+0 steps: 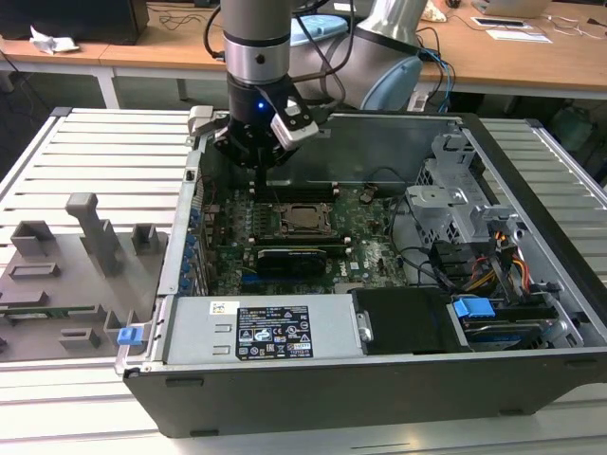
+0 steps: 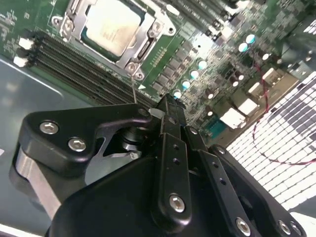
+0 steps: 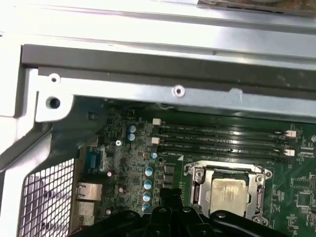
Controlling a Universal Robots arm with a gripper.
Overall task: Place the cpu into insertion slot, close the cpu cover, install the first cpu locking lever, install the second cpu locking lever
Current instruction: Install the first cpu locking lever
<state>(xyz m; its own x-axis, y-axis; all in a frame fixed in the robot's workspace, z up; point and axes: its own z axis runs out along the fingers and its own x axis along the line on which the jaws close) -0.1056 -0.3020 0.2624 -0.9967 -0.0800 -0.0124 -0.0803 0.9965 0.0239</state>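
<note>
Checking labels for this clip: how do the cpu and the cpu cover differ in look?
The cpu is a solid, pale beige square; the cpu cover is a silvery open frame. The cpu sits inside the window; the cpu cover rings it. Both are flat, square metal.

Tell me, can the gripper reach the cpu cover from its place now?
Probably yes. The gripper hangs above the motherboard close to the cpu cover, which lies flat around the cpu, and nothing stands between them.
</note>
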